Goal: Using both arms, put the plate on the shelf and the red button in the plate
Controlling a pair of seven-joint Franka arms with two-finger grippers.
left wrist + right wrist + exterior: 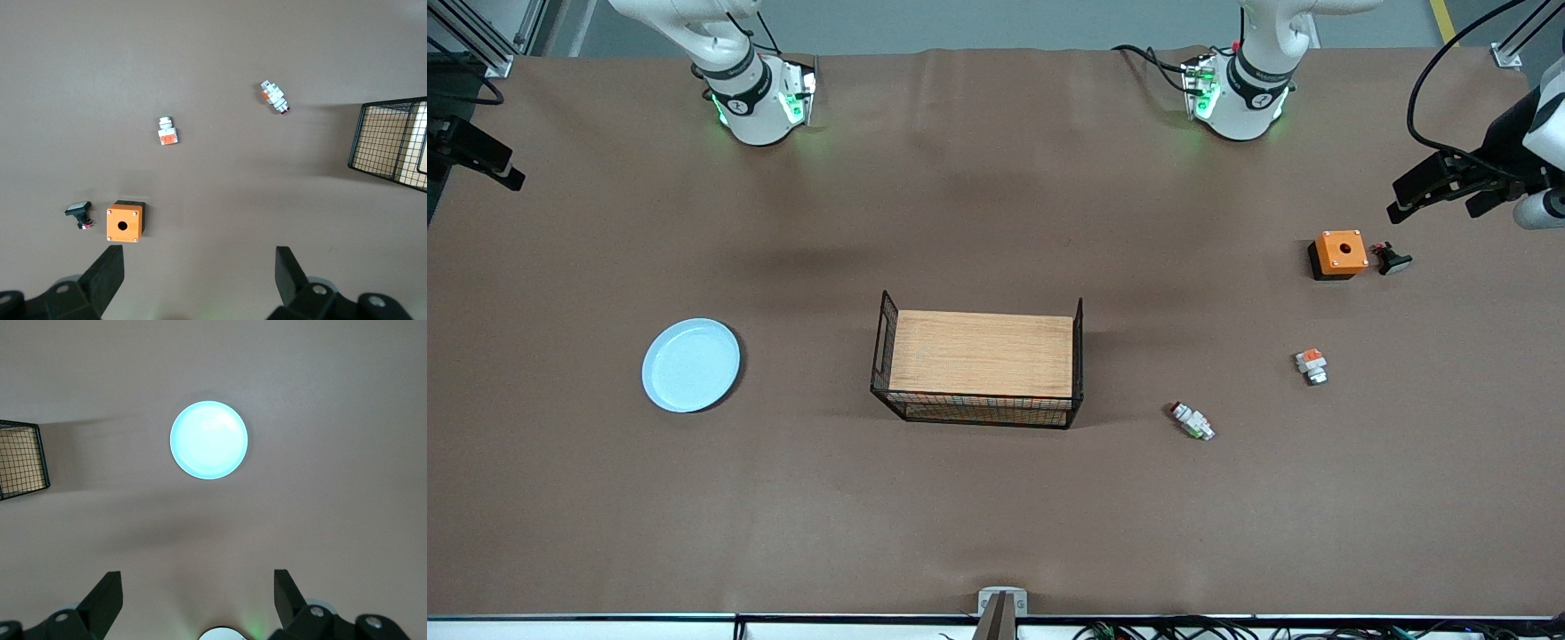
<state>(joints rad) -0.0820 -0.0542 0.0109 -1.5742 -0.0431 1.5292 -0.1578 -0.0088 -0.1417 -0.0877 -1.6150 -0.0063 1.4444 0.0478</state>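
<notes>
The pale blue plate (691,364) lies flat on the brown table toward the right arm's end; it also shows in the right wrist view (209,440). My right gripper (198,595) is open and empty, high over bare table apart from the plate. The red button (1192,420), a tiny white-grey part with a red end and a green bit, lies beside the basket toward the left arm's end; it also shows in the left wrist view (274,97). My left gripper (199,273) is open and empty, high over the table. Both grippers show in the front view.
A black wire basket (978,364) with a wooden floor stands mid-table. A stubby white part with an orange-red top (1311,364), an orange box with a hole (1340,252) and a small black part (1392,260) lie toward the left arm's end.
</notes>
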